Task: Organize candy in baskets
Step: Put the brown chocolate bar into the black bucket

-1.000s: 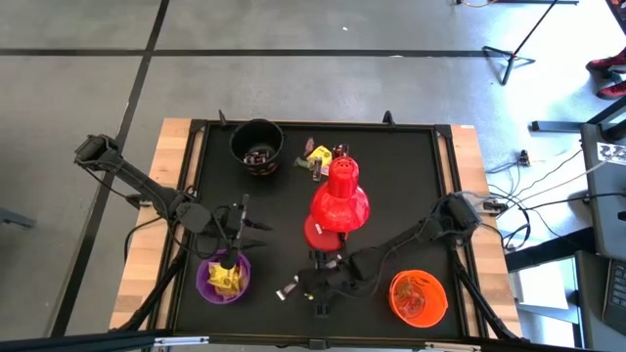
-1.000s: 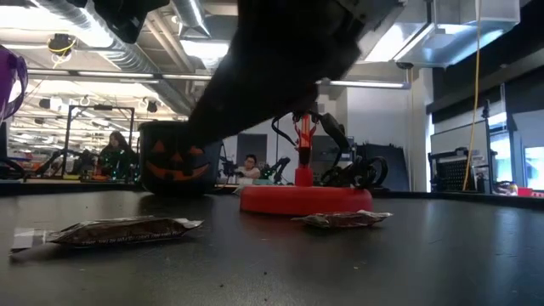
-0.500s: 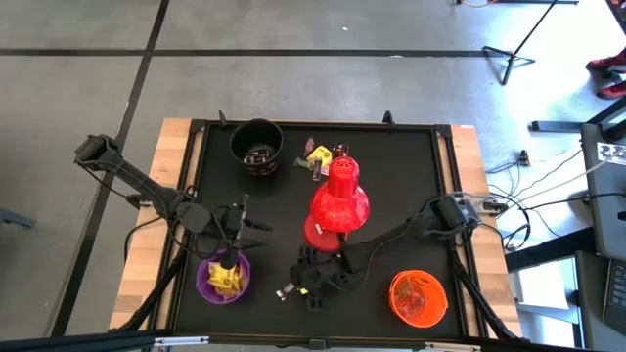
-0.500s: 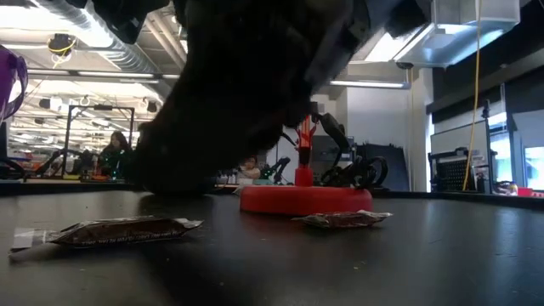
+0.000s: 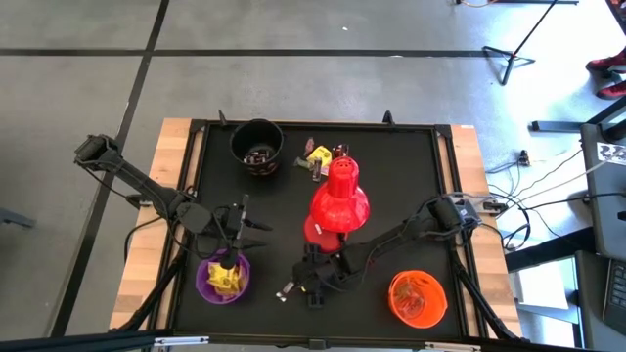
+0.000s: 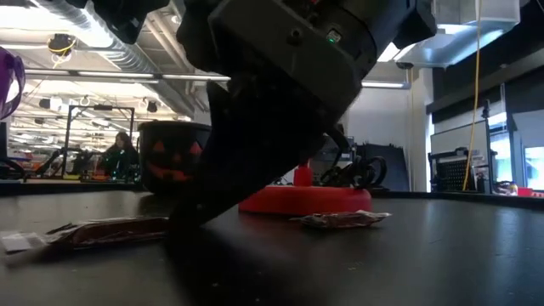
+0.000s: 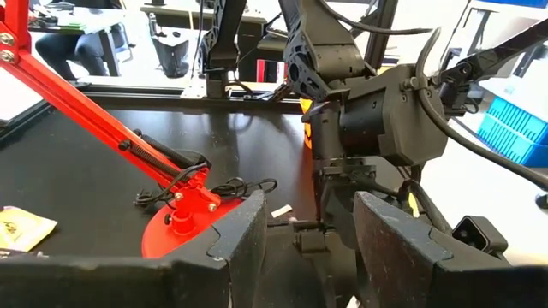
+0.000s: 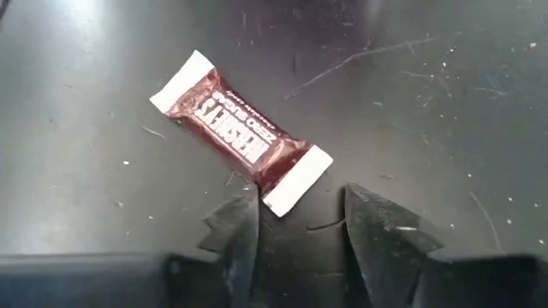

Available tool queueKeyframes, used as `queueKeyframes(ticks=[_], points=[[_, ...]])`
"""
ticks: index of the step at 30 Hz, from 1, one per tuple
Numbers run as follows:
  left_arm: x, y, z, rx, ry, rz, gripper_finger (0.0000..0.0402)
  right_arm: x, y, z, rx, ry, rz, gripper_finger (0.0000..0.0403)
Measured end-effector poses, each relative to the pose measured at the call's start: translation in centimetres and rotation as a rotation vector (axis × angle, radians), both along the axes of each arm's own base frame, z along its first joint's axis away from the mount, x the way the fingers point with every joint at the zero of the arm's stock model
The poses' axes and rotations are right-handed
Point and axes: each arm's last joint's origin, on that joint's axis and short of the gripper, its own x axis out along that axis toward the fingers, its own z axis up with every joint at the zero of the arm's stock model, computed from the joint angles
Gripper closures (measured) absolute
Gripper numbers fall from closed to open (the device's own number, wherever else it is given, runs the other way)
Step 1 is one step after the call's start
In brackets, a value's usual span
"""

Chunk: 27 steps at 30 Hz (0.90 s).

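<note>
You're hovering the right gripper, jaws parted and empty, over a brown candy bar lying near-centre, while the left gripper, jaws apart, is waiting above the part-filled purple bucket; far candies are waiting unsorted.

Place: I work in a robotics lab, a big open hall.
Ceiling: bare ducts and lamps, upper left of the low view.
Background: people sitting at benches, left middle of the low view.
Floor: grey concrete, cables at right edge of the high view.
My table: black mat on a wooden top.
</note>
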Motion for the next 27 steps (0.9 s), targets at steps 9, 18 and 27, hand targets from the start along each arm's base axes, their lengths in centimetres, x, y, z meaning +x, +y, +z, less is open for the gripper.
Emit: queueKeyframes(ticks=[9, 18, 27], points=[[0.0, 0.0, 0.0, 0.000, 0.000, -0.001, 0.0234, 0.2, 0.1, -0.8, 0.005, -0.001, 0.005, 0.0306], [0.0, 0.0, 0.0, 0.000, 0.000, -0.001, 0.0234, 0.3, 0.3, -0.8, 0.013, -0.016, 0.009, 0.0393], [0.0, 0.0, -0.1, 0.003, 0.005, 0.000, 0.0234, 0.1, 0.0, 2.4, -0.028, -0.106, -0.018, 0.0402]])
